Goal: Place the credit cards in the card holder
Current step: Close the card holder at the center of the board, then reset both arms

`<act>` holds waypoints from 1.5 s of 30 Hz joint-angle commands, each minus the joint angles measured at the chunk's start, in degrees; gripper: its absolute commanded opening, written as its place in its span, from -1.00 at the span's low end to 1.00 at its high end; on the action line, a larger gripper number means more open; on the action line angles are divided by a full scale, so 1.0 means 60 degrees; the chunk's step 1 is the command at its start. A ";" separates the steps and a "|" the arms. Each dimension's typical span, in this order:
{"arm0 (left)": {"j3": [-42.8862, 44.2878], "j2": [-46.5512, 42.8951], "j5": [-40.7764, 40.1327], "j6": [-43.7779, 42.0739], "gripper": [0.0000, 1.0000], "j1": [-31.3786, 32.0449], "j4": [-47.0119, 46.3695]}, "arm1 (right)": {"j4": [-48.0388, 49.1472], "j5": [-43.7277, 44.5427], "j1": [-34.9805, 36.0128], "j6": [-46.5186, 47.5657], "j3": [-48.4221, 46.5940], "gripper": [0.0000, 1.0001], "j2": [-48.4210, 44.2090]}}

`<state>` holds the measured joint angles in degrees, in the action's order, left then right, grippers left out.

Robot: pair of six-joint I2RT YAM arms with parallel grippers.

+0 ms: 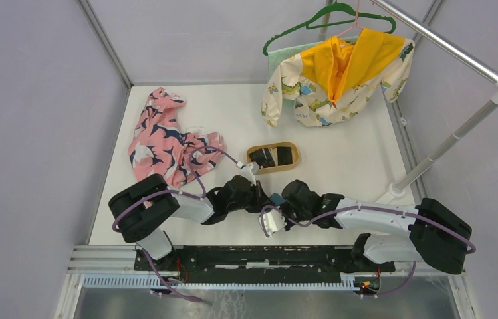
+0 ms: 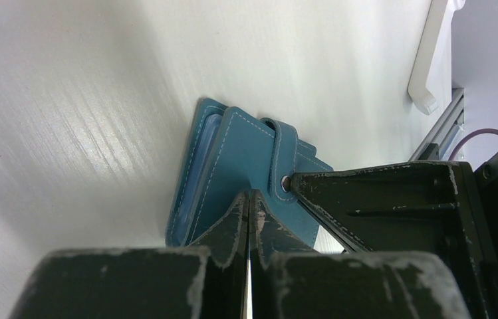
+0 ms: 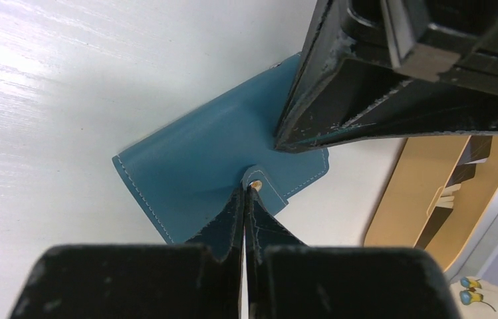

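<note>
Card holder (image 1: 276, 198) lies flat on the white table (image 1: 352, 159), near its 6 o'clock edge, between the two arms. It is folded shut, with its strap (image 2: 284, 149) wrapped over the cover.

Left gripper (image 2: 249, 197) has its fingers pressed together, with the tips resting on the teal cover. Whether any leather is pinched between them cannot be told.

Right gripper (image 3: 246, 189) also has its fingers pressed together. Its tips touch the strap at the snap; a grip on the strap cannot be confirmed.

Wooden tray (image 1: 274, 171) stands at 12 o'clock of the card holder, apart from it. Dark credit cards (image 1: 269, 157) lie inside the tray.

Pink patterned cloth (image 1: 166, 143) lies at 10 o'clock of the holder. Cream and yellow garment (image 1: 339, 73) hangs on a green hanger (image 1: 329, 16) at 1 o'clock.
</note>
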<state>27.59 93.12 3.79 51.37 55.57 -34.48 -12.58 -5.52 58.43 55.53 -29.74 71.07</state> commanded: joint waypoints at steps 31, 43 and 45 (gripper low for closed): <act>0.0922 -0.2913 -0.1241 -0.1185 -0.10 -0.0019 0.2920 | -0.1994 -0.3152 -0.3487 -0.0749 -0.1997 0.74 -0.1612; 0.2019 -0.8625 -0.4328 -0.3020 0.99 -0.0019 0.7439 | -0.0613 0.0573 -0.5368 -0.4808 -0.3708 0.96 -0.3508; 0.2798 -0.9118 -0.4762 -0.3217 0.99 -0.0027 0.8428 | -0.0975 0.0108 -0.5363 -0.5127 -0.4342 0.96 -0.3579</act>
<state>36.36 43.48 -15.75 38.37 55.57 3.27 -16.29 -3.49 26.13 30.74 -48.12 51.77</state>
